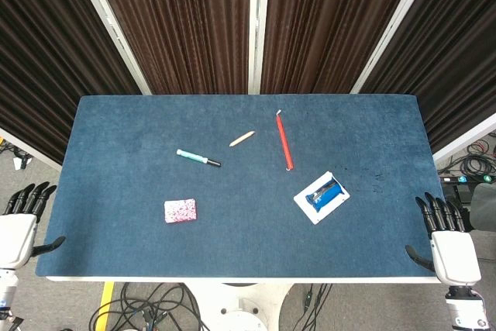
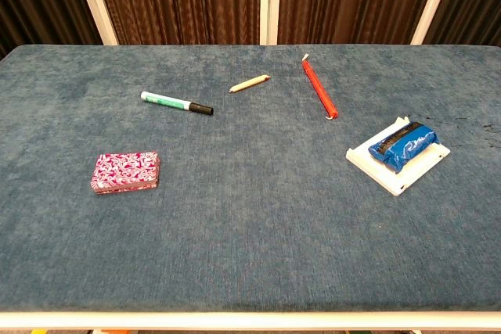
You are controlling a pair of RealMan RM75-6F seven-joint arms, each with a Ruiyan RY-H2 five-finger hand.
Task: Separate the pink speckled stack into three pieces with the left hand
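The pink speckled stack [image 1: 180, 210] lies flat on the blue table cloth, front left of the middle; the chest view shows the same stack [image 2: 125, 172] as one low block with layered edges. My left hand [image 1: 21, 226] hangs off the table's left front corner, fingers apart and holding nothing, well left of the stack. My right hand [image 1: 446, 242] sits off the right front corner, likewise with fingers spread and nothing in it. Neither hand appears in the chest view.
A green-and-white marker [image 1: 198, 158] lies behind the stack. A short wooden stick [image 1: 242, 139] and a red stick [image 1: 284, 140] lie near the middle. A white tray [image 1: 304, 199] holding a blue packet [image 1: 325, 194] sits at the right.
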